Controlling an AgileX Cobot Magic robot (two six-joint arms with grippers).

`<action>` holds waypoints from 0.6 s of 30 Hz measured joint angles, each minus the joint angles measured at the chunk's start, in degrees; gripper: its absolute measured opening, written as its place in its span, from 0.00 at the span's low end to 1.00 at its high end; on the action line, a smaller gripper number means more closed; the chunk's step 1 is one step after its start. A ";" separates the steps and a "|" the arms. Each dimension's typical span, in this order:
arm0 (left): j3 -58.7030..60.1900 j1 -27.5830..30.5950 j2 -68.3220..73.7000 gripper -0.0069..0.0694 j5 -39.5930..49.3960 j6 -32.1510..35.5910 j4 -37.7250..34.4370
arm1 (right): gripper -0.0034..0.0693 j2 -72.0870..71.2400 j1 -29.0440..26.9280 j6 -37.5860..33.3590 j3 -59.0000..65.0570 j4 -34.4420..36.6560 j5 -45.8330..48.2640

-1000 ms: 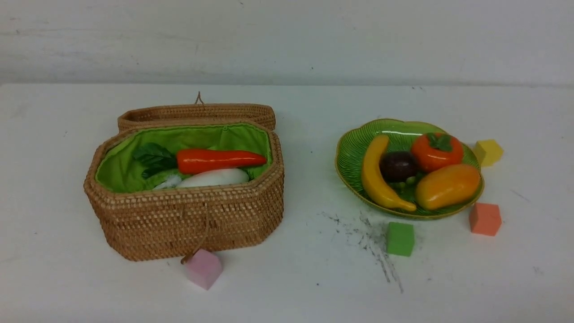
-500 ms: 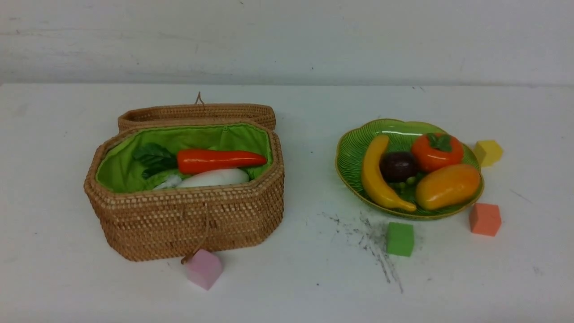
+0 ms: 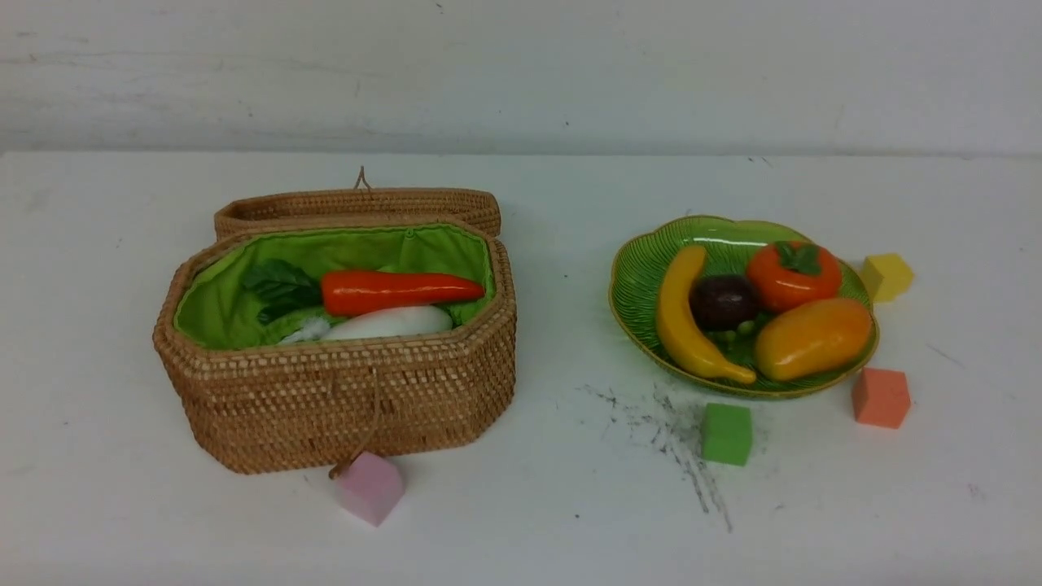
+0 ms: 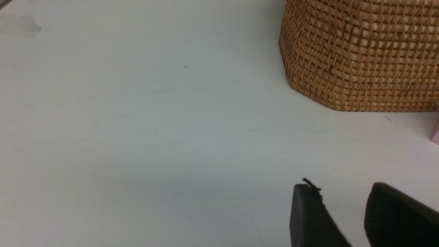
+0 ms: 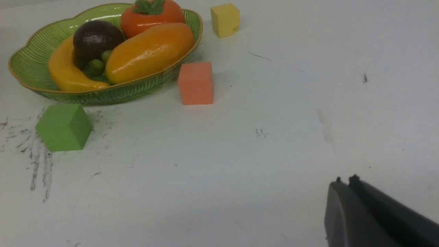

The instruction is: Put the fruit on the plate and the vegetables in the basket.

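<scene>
Basket (image 3: 342, 407), left on the surface (image 3: 553, 505), holds the carrot (image 3: 399, 291) and radish (image 3: 391, 322); the plate (image 3: 643, 277), right, carries banana (image 3: 684, 325), mango (image 3: 814, 335), persimmon (image 3: 791, 278) and mangosteen (image 3: 721, 299). Sorting looks done: keep both arms clear. Left end effector (image 4: 346, 212) is apart, empty; right end effector (image 5: 346, 199) is together, empty.

Front cam high, facing 12 o'clock over bench (image 3: 537, 521); wrist cams low, near: left shares basket (image 4: 363, 55), right shares plate (image 5: 24, 65)
</scene>
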 joint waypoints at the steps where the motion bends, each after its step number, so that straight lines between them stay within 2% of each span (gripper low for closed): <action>1: 0.00 0.00 0.00 0.40 0.00 0.00 0.00 | 0.07 0.00 0.00 0.00 0.00 0.00 0.00; 18: 0.00 0.00 0.00 0.40 0.00 0.00 0.00 | 0.09 0.00 0.00 0.05 0.00 0.00 -0.02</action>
